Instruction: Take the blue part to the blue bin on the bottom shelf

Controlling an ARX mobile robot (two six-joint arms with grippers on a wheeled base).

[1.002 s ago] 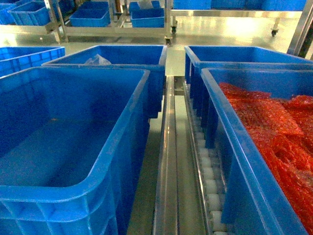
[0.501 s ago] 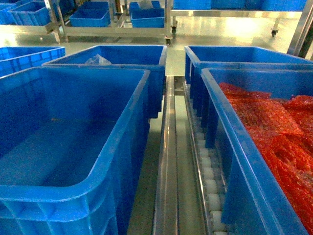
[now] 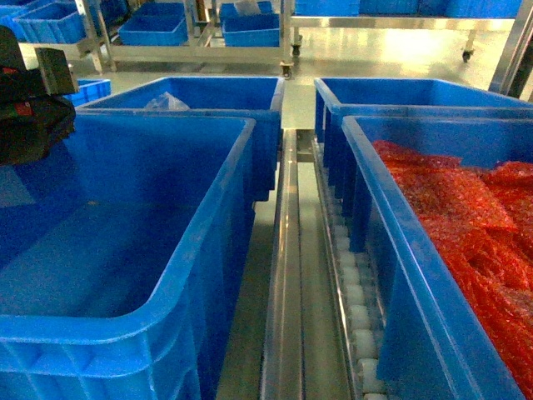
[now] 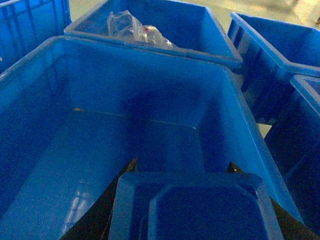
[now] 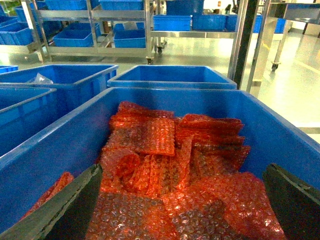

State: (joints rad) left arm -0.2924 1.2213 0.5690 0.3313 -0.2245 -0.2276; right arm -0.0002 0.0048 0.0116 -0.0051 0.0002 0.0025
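No text, label, brand, number or sign can be read in any view; the bins [image 3: 208, 275] and packets [image 5: 165, 165] are seen unmarked.

Bright-blue bin [image 3: 125, 250]; darker blue part [image 4: 192, 207]; red bubble-textured packets [image 5: 170, 165]; shiny silver rails [image 3: 287, 275]; white rollers [image 3: 354, 292].
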